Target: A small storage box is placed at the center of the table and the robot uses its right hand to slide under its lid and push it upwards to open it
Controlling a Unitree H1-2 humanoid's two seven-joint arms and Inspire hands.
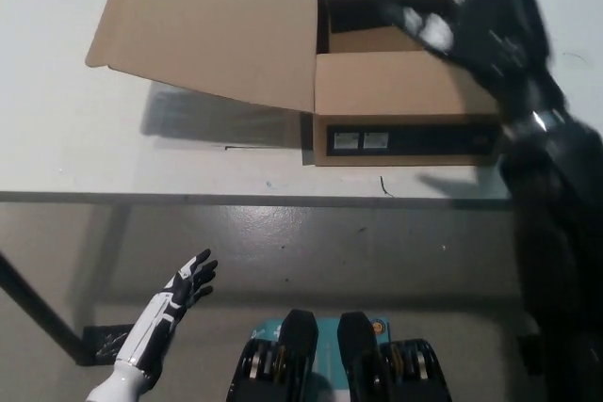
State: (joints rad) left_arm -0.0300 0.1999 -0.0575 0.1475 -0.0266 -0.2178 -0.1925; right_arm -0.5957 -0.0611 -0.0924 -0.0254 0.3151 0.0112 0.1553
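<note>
Left hand [179,294] below table edge [188,197], box [405,110] open

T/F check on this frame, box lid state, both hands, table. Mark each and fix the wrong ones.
1. The cardboard box has its big lid flap swung open to picture left. True.
2. The right hand is below the table edge. False: it is raised over the box's right side.
3. The left hand holds the flap. False: it hangs open below the table, touching nothing.
4. The box sits on the table. True.
</note>
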